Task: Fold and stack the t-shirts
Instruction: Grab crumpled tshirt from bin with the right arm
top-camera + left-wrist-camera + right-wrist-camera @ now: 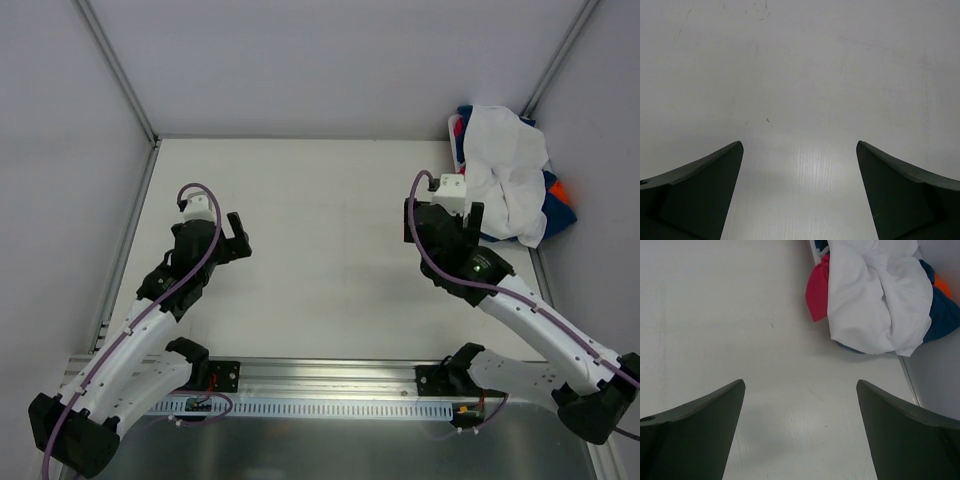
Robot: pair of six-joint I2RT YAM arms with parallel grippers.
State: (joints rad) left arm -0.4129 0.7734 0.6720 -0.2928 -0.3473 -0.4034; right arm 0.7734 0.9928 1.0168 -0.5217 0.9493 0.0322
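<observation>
The t-shirts lie crumpled in a heap in the table's far right corner. A white one is on top. Pinkish-red cloth shows at the heap's left, and navy and a bit of orange at its right. My right gripper hovers just short of the heap, left of it; its jaws stand wide open over bare table. My left gripper is far off at the table's left side, also open, with only the table top between its fingers.
The white table is bounded by grey walls, with metal frame rails along the left and right edges. The heap of shirts presses against the right wall. A metal rail with the arm bases runs along the near edge.
</observation>
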